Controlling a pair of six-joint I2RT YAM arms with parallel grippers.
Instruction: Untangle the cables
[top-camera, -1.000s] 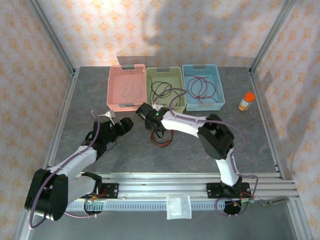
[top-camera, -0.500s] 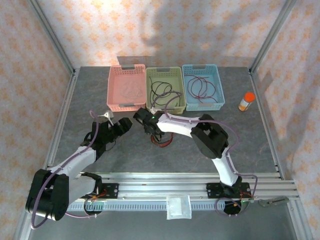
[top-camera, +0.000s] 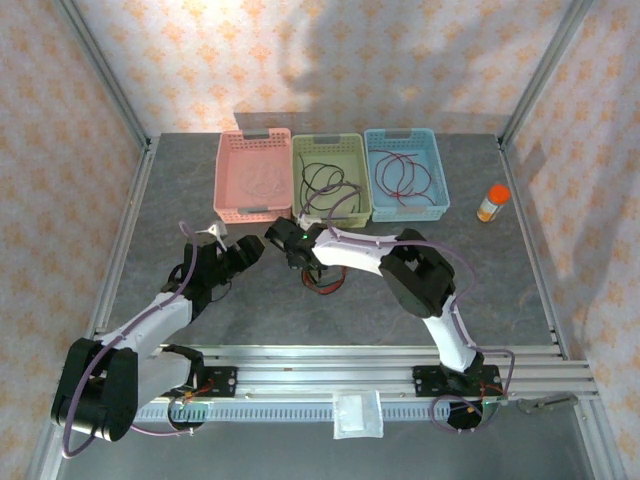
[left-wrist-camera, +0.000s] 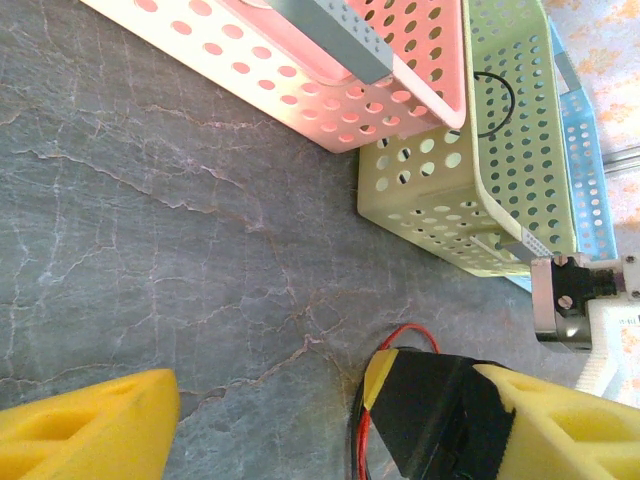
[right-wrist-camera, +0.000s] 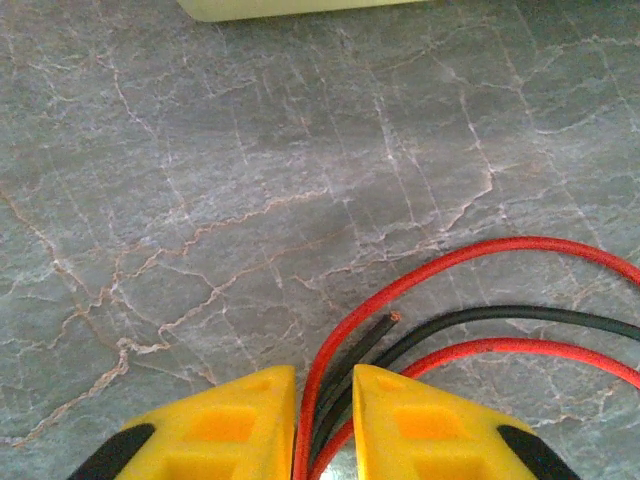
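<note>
We see the right gripper (right-wrist-camera: 325, 390) pinched narrow on the red and black cables (right-wrist-camera: 530, 241), which trail toward the lower right over the grey table (right-wrist-camera: 200, 150). The left gripper (left-wrist-camera: 325, 400) gapes wide along the bottom edge. The label (left-wrist-camera: 530, 243) on the green basket (left-wrist-camera: 440, 200) is too small to read.

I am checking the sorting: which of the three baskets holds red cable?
The blue basket, rightmost in the row: red cable lies in it. The green basket holds black cable.

Pink basket (top-camera: 250, 212), green basket (top-camera: 327, 139), blue basket (top-camera: 410, 211) abreast; orange bottle (top-camera: 492, 202) nearby.
</note>
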